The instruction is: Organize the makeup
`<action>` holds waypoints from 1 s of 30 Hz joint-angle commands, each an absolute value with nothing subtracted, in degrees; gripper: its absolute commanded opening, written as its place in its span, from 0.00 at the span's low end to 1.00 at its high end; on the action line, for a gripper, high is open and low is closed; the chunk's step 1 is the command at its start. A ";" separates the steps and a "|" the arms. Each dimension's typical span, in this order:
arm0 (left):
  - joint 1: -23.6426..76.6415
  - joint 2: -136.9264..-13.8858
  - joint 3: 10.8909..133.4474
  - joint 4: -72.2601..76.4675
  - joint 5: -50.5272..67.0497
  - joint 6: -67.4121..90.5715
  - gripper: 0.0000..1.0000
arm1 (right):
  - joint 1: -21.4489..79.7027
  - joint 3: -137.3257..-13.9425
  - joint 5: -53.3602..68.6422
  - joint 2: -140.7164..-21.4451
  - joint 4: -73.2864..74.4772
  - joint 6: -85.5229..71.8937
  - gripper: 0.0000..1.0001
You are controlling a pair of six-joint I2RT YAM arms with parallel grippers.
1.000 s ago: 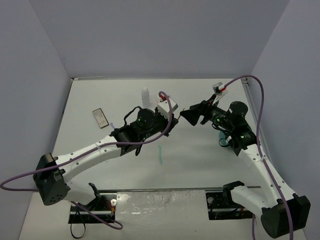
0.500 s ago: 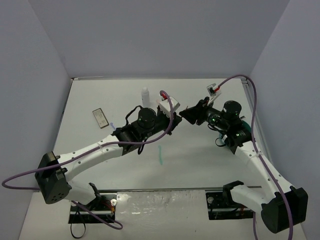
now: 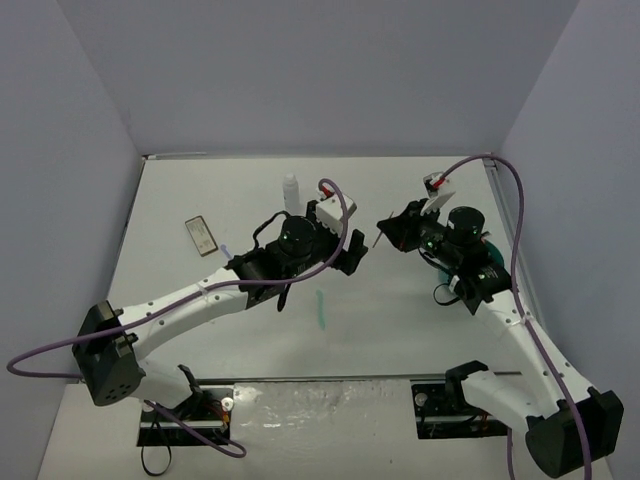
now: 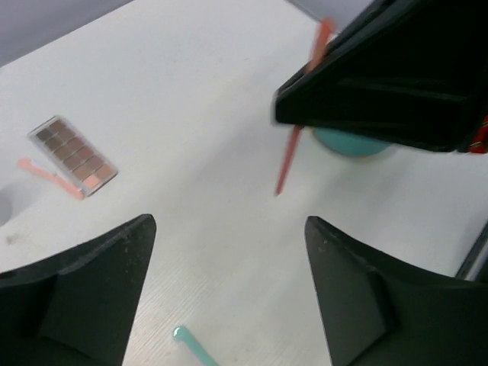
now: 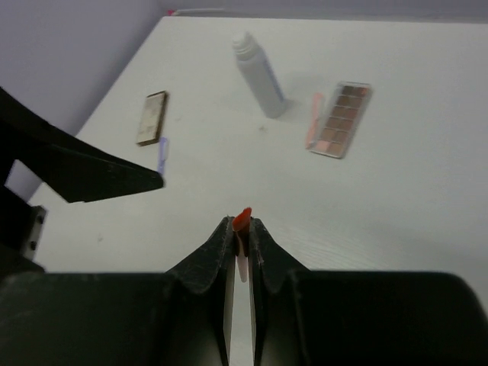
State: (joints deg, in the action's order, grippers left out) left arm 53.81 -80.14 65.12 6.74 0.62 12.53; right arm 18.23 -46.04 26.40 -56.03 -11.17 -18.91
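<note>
White bench (image 3: 400, 320) is carrying loose palette (image 4: 74, 155), bottle (image 5: 258, 76), teal stick (image 3: 320, 310); most sorting remaining. Right pincer (image 5: 240, 229) is clamping pink stick (image 4: 288, 164), left pincer (image 4: 229, 225) gaping empty.

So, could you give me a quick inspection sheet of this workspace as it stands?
Surface: white table, no spills seen.
Job's things: bottle, pink palette with a pink stick alongside, brown palette, purple stick and teal stick, all on the table. The red stick is held in the air.
Container: teal tub, partly hidden by the right arm.
Grippers: left gripper open and empty; right gripper shut on the red stick.
Cables: purple cables arch over both arms.
Surroundings: plain walls; nothing else seen.
</note>
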 commanded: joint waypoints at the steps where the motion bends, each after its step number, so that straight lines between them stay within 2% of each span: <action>1: 49.05 -74.72 66.83 1.65 -6.54 17.91 0.86 | 15.92 -48.58 6.29 -50.72 -8.10 -12.45 0.00; 5: 41.76 -69.88 64.89 -6.63 -4.67 21.91 0.89 | 8.14 -48.43 0.93 -50.75 -5.89 -12.00 0.00; 11: 28.70 -61.40 63.34 -16.52 -3.90 19.44 0.97 | -4.74 -47.78 0.51 -55.20 -7.00 -15.14 0.00; 16: 21.39 -56.74 63.97 -23.87 -5.04 15.51 0.97 | -10.34 -47.99 1.64 -60.57 -11.80 -16.56 0.00; 20: 20.39 -53.40 61.11 -23.79 -10.75 13.62 0.97 | -11.98 -48.53 0.18 -63.80 -14.06 -15.81 0.00; 30: 20.39 -51.24 58.04 -23.73 -15.32 12.39 0.97 | -13.27 -46.09 1.11 -70.13 -17.07 -16.08 0.00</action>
State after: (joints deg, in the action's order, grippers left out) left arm 20.56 -52.01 56.58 -25.21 -12.36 13.86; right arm -12.84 -46.27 1.65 -69.20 -10.01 -15.54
